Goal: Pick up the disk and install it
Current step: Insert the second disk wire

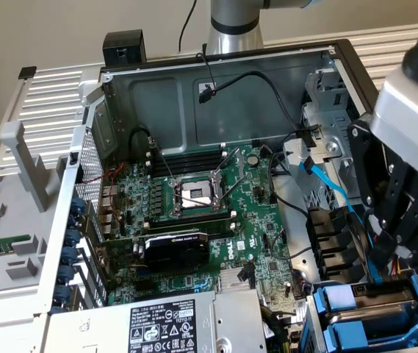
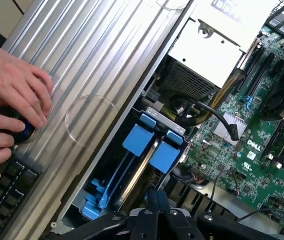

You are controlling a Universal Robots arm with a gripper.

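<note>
We see the gripper (image 2: 154, 207) fingers pressed together, holding nothing, just above the disk (image 2: 142, 167). The disk sits edge-on in the bay btw. two blue carrier tabs (image 2: 138, 138), silver edge visible.

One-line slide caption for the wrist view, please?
Shut gripper poised above blue drive carriers seated in the computer's bay.

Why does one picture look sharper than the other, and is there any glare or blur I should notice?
In the exterior view the motherboard is crisp and evenly lit, while the gripper, close to the camera, looks soft and dark. In the wrist view the ribbed metal panel shines with pale glare, the hand at the edge is slightly blurred, and the blue carriers stay fairly clear.
</note>
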